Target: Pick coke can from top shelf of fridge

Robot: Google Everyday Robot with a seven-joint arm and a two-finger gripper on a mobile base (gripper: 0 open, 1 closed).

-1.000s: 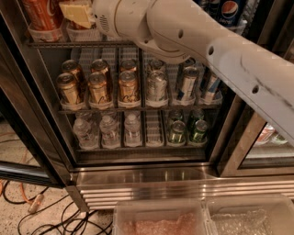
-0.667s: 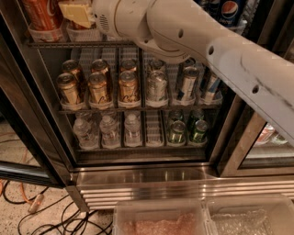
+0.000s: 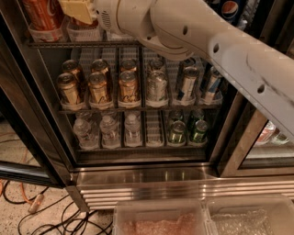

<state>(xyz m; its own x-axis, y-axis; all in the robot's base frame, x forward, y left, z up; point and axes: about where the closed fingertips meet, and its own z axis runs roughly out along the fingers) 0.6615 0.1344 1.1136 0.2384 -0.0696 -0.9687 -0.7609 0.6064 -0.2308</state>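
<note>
1 red coke can (image 3: 42, 13) w/ white script, top shelf (image 3: 55, 44) left; gripper (image 3: 78, 8) just beside it, grip state unclear

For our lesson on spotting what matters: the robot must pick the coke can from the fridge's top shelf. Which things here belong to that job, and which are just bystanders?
Job: coke can, top shelf, fridge, gripper beside the can at that shelf.
Bystanders: gold-brown cans, water bottles, green cans, Pepsi can, floor cables.
</note>
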